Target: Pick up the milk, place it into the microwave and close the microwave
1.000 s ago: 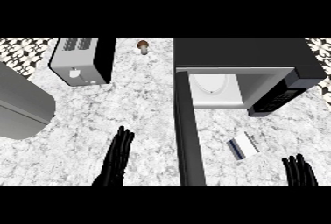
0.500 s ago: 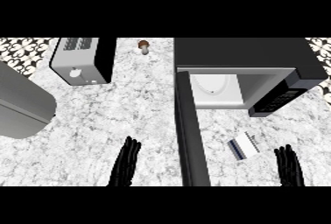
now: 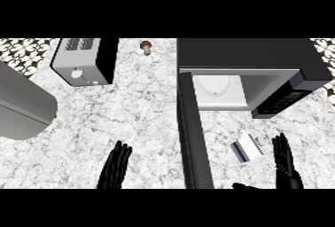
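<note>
White milk lies just left of your right hand, fingers straight and holding nothing; it looks light and stiff, so grasp its flat sides.

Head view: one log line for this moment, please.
milk carton: lying on counter, untouched | microwave: door open | right robot hand: open beside carton | left robot hand: open, empty

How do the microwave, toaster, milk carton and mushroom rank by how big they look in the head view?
Largest to smallest:
1. microwave
2. toaster
3. milk carton
4. mushroom
The gaps are plain, so nearness to the camera does not change the order.
</note>
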